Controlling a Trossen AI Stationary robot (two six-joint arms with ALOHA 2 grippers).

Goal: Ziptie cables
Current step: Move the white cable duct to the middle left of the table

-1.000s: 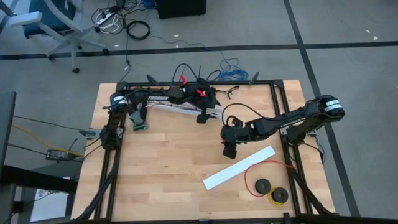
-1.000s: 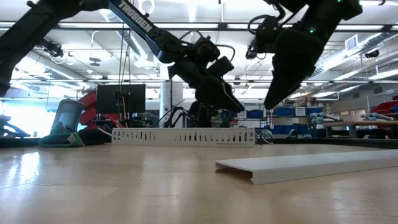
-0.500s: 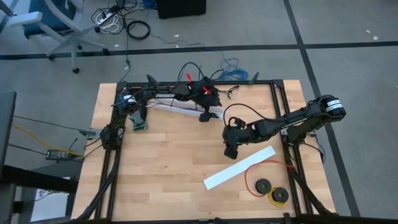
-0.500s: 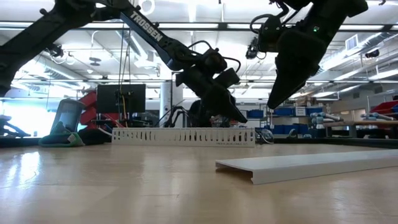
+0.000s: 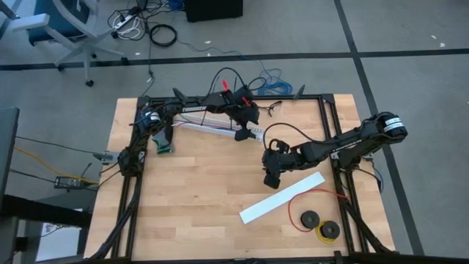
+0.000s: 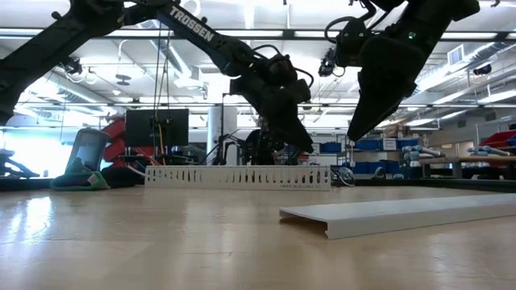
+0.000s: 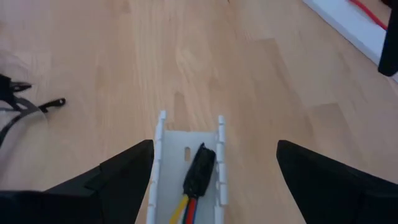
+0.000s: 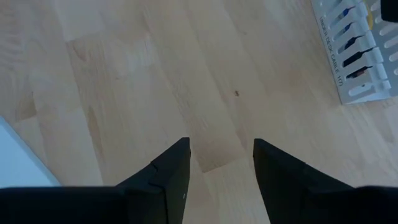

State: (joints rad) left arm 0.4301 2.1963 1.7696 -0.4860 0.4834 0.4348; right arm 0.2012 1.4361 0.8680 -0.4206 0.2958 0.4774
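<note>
The cables [image 7: 184, 213], yellow, red and blue wires ending in a small dark plug [image 7: 200, 168], lie inside the end of a white slotted channel [image 7: 188, 140] near the table's far edge [image 5: 220, 129]. My left gripper [image 7: 214, 148] hangs open above that end, one finger on each side of the channel and clear of it; in the low view it [image 6: 297, 138] slants down over the channel [image 6: 238, 176]. My right gripper [image 8: 221, 149] hovers open over bare wood at the table's middle right [image 5: 271, 178], with nothing between its fingers.
A flat white cover strip [image 5: 283, 198] lies slantwise at the near right. Beside it is a red wire loop with black spools [image 5: 315, 218]. A green item [image 5: 165, 144] sits at the far left. Black frame rails [image 5: 328, 125] edge the table.
My left gripper has rolled about its own axis and tipped more steeply down over the channel's end, staying open. The right arm has kept still.
</note>
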